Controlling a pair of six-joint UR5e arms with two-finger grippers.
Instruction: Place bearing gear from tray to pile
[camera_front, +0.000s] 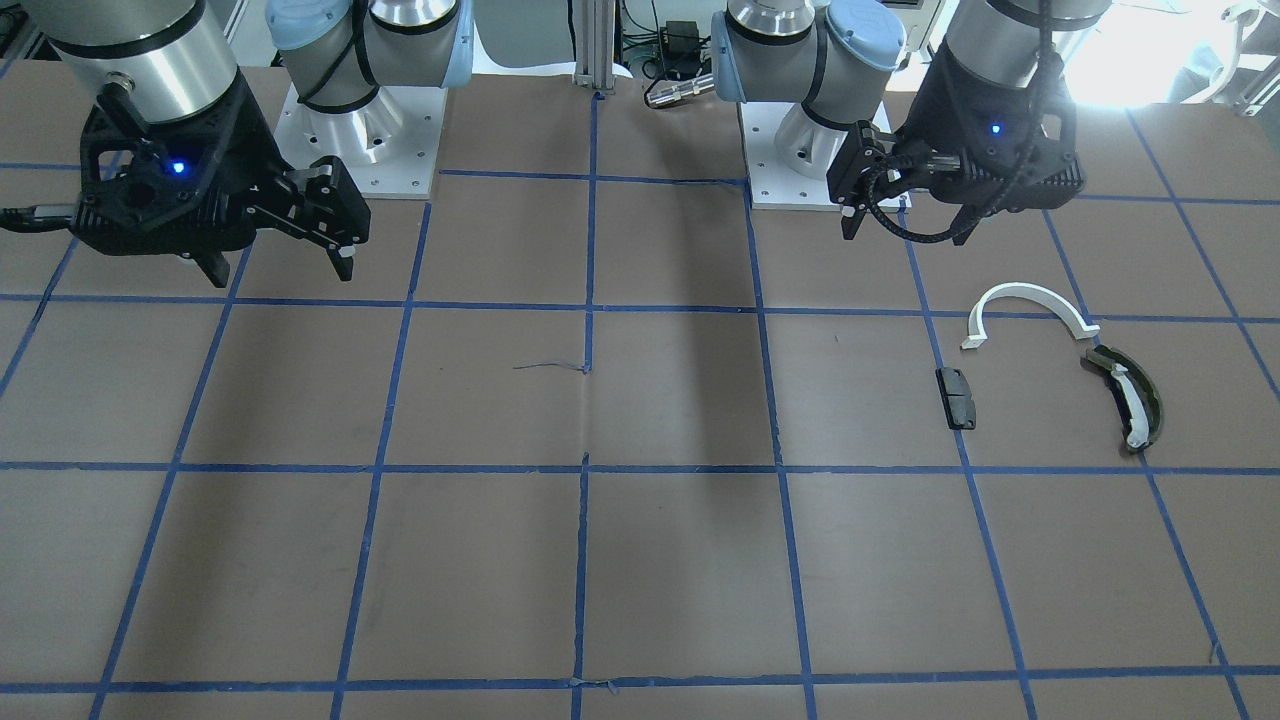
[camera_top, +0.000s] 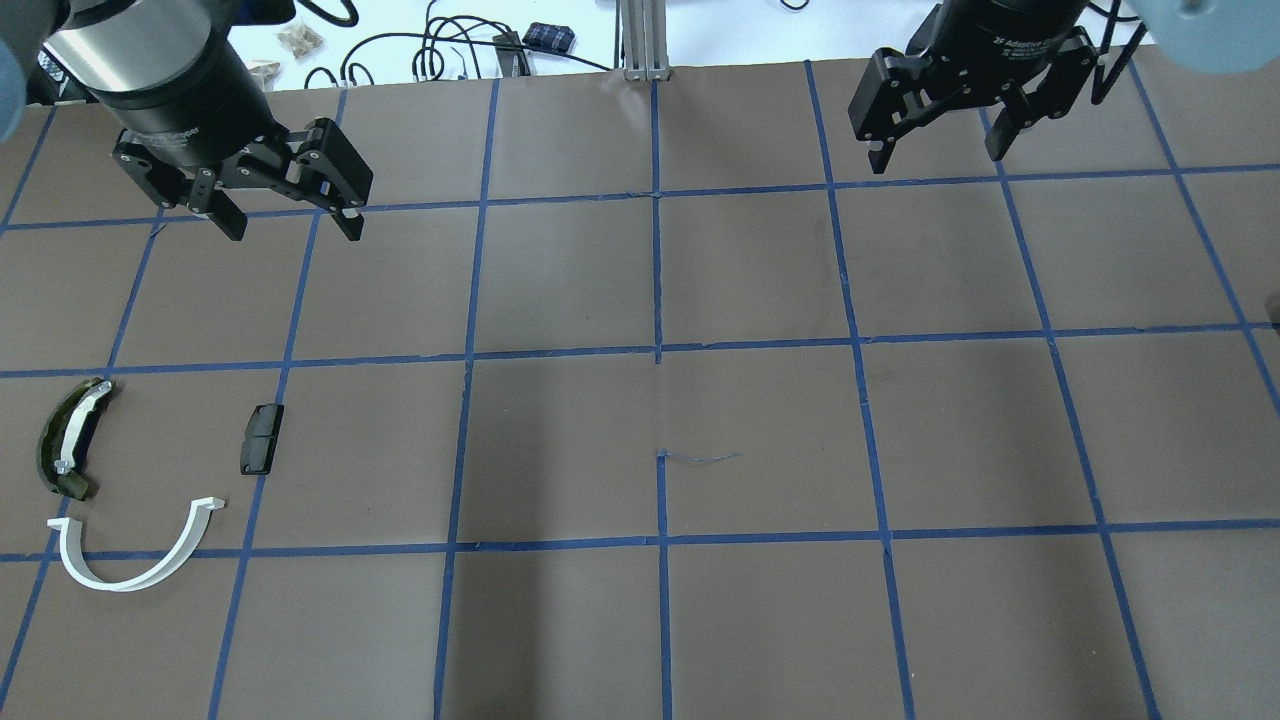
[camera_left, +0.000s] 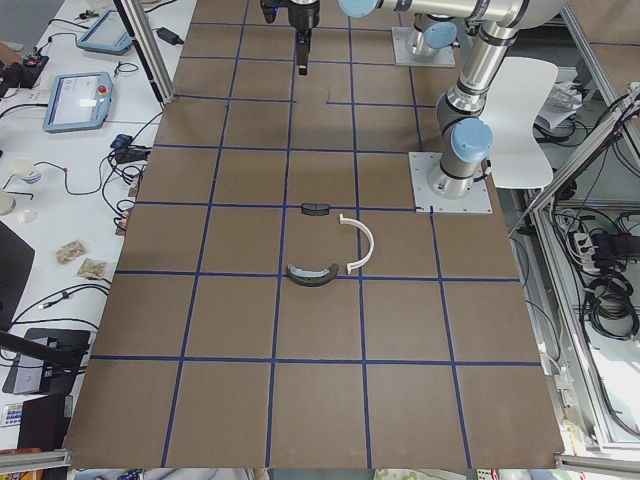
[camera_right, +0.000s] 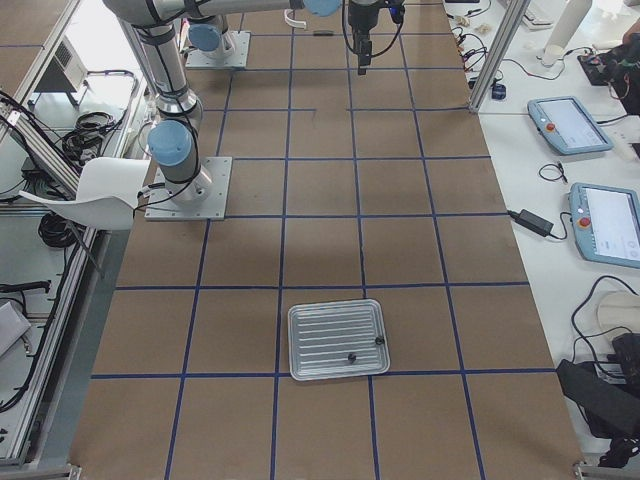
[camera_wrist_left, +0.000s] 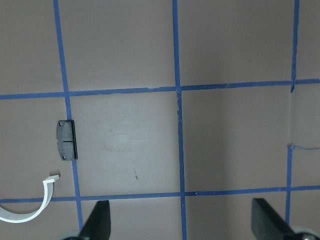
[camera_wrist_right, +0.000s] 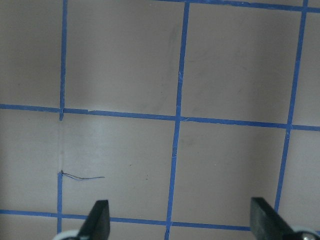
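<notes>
Exterior right showed 2 dark specks (camera_right: 380, 341) in tray (camera_right: 300, 325) at table's right end; I couldn't tell which was wanted. Left gripper (camera_top: 295, 228) and right gripper (camera_top: 937, 155) gaped empty. I judged right should drop centred; pile (camera_top: 261, 438) sat far left.

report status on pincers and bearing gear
Open, empty: left pincer, right pincer. Two small dark parts on tray, untouched. Nothing seen between tray and pile.

I can read no lettering on the right end effector (camera_top: 938, 152). Any there, and the print on the left end effector (camera_top: 295, 224), is too small.
</notes>
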